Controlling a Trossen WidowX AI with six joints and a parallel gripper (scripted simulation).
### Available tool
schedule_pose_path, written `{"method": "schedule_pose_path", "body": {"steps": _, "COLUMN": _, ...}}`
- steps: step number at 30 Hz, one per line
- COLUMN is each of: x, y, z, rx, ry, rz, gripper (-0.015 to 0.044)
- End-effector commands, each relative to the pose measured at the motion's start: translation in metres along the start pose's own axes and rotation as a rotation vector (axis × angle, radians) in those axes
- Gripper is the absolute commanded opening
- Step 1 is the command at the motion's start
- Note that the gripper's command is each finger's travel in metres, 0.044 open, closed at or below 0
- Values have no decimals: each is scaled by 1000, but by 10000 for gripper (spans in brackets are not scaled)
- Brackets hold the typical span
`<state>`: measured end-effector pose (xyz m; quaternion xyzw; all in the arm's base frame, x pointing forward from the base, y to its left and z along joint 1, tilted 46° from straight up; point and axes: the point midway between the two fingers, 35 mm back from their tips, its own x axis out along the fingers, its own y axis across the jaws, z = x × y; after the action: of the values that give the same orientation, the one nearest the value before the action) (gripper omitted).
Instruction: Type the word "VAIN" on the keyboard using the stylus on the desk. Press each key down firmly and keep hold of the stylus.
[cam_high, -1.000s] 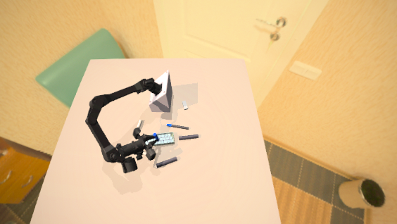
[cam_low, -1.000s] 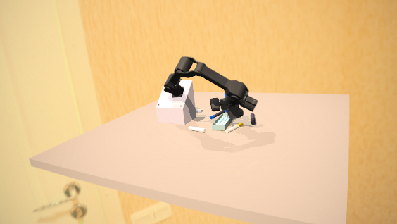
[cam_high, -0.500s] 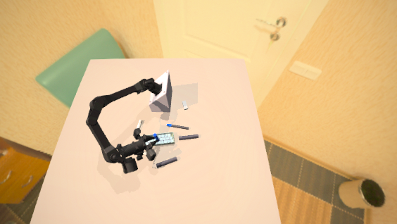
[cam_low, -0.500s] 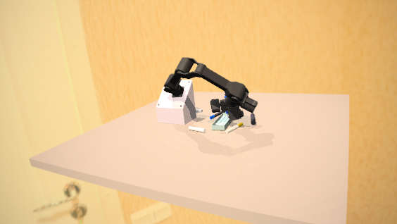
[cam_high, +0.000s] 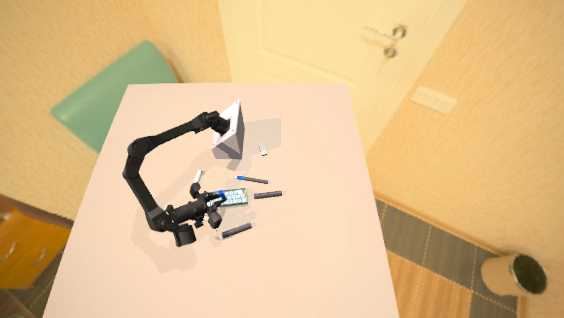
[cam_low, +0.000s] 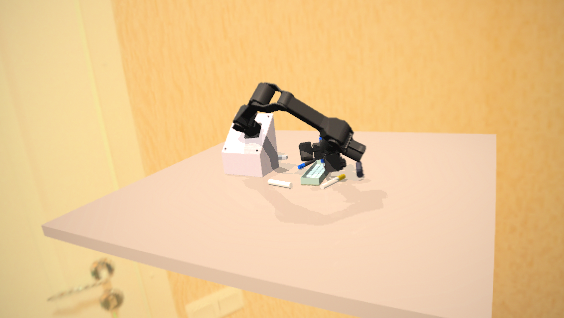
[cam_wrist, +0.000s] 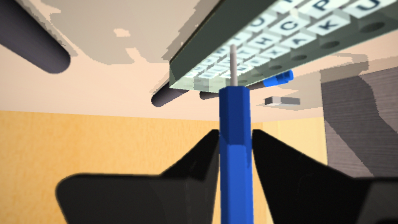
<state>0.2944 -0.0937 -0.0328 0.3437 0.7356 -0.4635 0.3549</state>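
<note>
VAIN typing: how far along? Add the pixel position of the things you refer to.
Done: stylus (cam_high: 221, 195) (cam_wrist: 236, 170) picked up, gripped between the fingers.
In hand: its tip appears over the keyboard (cam_high: 239, 196) (cam_low: 314, 173) (cam_wrist: 200, 45); contact unclear.
Left: can't confirm any letter typed, no readout visible; treat all four as unconfirmed.

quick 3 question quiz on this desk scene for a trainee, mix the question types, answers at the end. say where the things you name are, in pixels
1. True or false: the gripper (cam_high: 220, 196) (cam_wrist: 235, 136) is closed on the blue stylus (cam_wrist: 236, 175).

2. Multiple choice: what colour is the end of the pen (cam_high: 255, 180) that lies beside the keyboard (cam_high: 240, 197) (cam_low: 313, 178) (cam_wrist: 197, 37), on the side towards the arm's base (cam_high: 228, 150) (cam_low: 243, 164)?
a) red
b) blue
c) green

3. Fill in the blank: in the wrist view, the stylus's thin grey ____ points towards the keyboard.

Key: 1 true; 2 b; 3 tip
</note>
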Motion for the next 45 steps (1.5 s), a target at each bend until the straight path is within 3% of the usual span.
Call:
{"method": "schedule_pose_path", "body": {"steps": 1, "x": 1, "y": 0, "z": 3, "rx": -6, "ry": -4, "rz": 1, "gripper": 81}}
{"method": "schedule_pose_path", "body": {"steps": 26, "x": 3, "y": 0, "z": 7, "rx": -6, "ry": -4, "rz": 1, "gripper": 81}}
{"method": "schedule_pose_path", "body": {"steps": 35, "x": -14, "y": -1, "z": -25, "rx": -7, "ry": -3, "rz": 1, "gripper": 81}}
{"method": "schedule_pose_path", "body": {"steps": 45, "x": -13, "y": -1, "z": -23, "rx": -13, "ry": -7, "rz": 2, "gripper": 84}}
